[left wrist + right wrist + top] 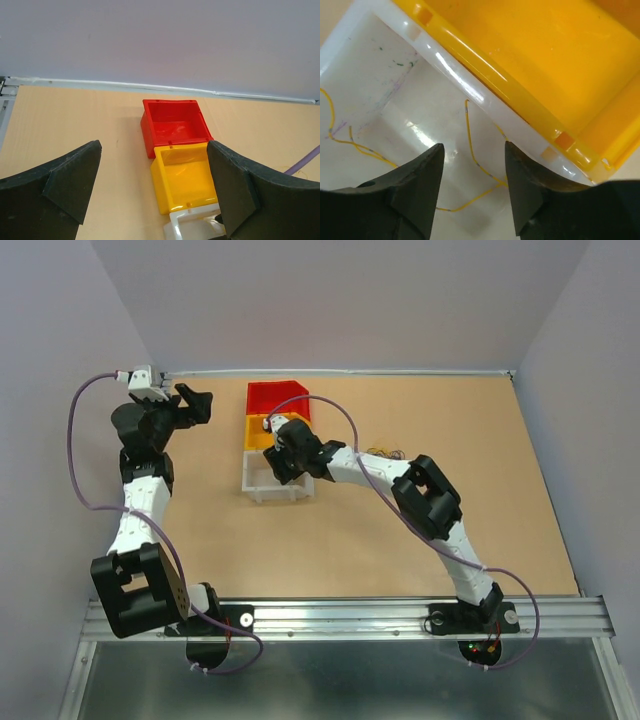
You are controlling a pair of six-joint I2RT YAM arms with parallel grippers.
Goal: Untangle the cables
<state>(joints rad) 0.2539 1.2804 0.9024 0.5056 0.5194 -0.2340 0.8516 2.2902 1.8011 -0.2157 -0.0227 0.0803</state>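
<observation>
A thin yellow wire [470, 137] lies curled on the floor of the white bin [380, 75]. My right gripper [472, 150] is open, low inside that bin, with the jaws on either side of the wire and not touching it. A second yellow strand [355, 145] runs along the bin's left side. In the top view the right gripper [278, 452] is at the white bin [262, 490], next to the yellow bin. A small clump of fine wires [388, 452] lies on the table beside the right arm. My left gripper [200, 405] is open and empty at the far left.
Red [278, 398], yellow [258, 430] and white bins stand in a row at the table's back middle. The left wrist view shows the red bin [175, 125] and yellow bin [187, 182] empty, seen between the open left gripper [154, 147]. Walls close the back and sides.
</observation>
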